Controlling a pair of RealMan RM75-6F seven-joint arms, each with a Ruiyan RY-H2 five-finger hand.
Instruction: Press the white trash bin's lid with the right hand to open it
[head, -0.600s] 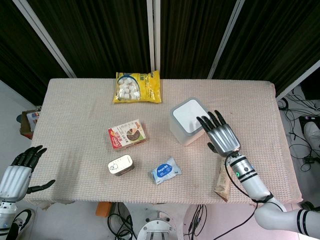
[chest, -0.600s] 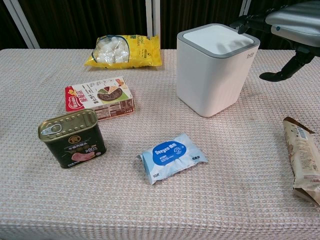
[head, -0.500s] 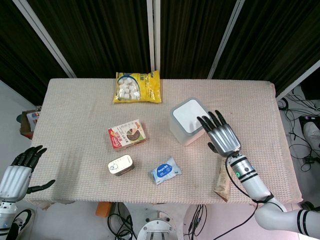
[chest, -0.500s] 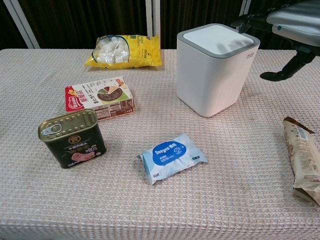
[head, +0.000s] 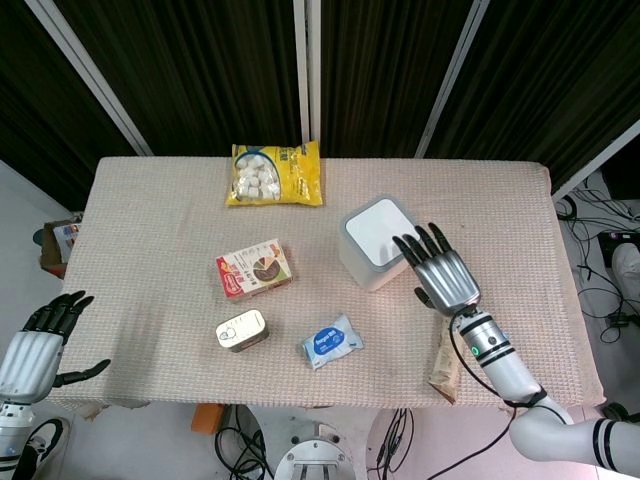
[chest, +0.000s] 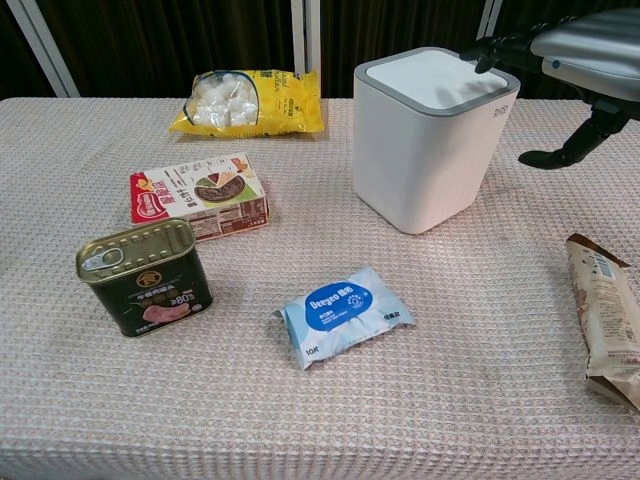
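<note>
The white trash bin (head: 365, 252) (chest: 420, 150) stands right of the table's middle, its grey-rimmed lid (chest: 432, 78) shut. My right hand (head: 440, 270) (chest: 578, 50) hovers flat, fingers spread, at the bin's right edge. Its fingertips (chest: 487, 53) reach the lid's right rim; whether they touch it is unclear. My left hand (head: 35, 340) hangs open off the table's front left corner, holding nothing.
A yellow snack bag (head: 275, 173) lies at the back. A red box (head: 255, 269), a green can (head: 241, 330) and a blue pack (head: 331, 341) lie left and in front of the bin. A brown wrapper (head: 446, 364) lies under my right forearm.
My right hand has stayed at the lid's right rim. The left hand has not moved.
</note>
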